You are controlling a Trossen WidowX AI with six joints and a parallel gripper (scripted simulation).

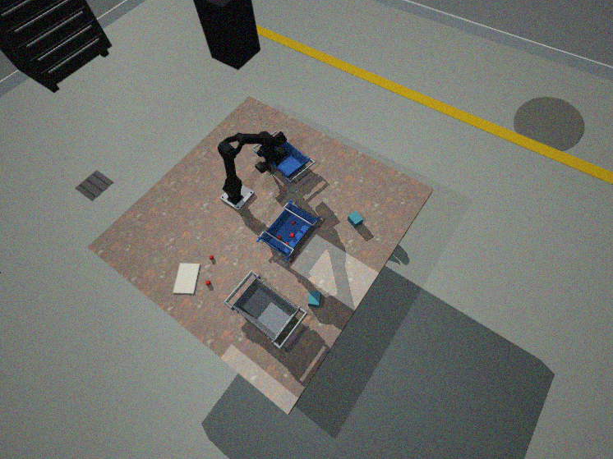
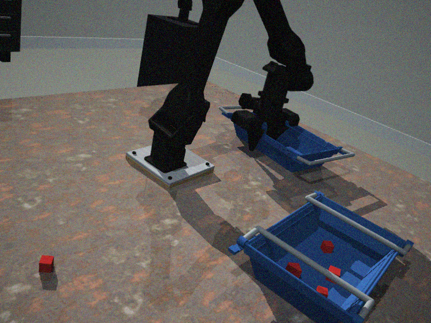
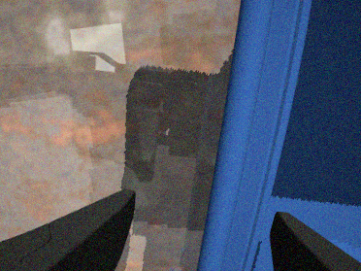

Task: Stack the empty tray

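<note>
Beyond the loaded tray [image 1: 283, 229] [image 2: 288, 290], the gripper [image 1: 271, 166] [image 2: 264, 142] [image 3: 204, 213], partly open, straddles the empty tray's [image 1: 291, 166] [image 2: 280, 156] [image 3: 252, 127] side wall; an off-centre grip could let it tilt when lifted.

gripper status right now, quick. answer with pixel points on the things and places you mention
Gripper [image 1: 269, 166] [image 2: 264, 141] [image 3: 204, 213]: partly open, fingers astride the empty blue tray's near wall [image 3: 247, 127], not clamped on it.

Far fingertip hidden inside the empty blue tray [image 2: 309, 136] below the pincer [image 1: 271, 167] [image 2: 264, 139] [image 3: 204, 205], that tray's middle covered from above by the pincer, its far end cut off beyond the fingers in the wrist view, finger roots cropped behind the tips.
</note>
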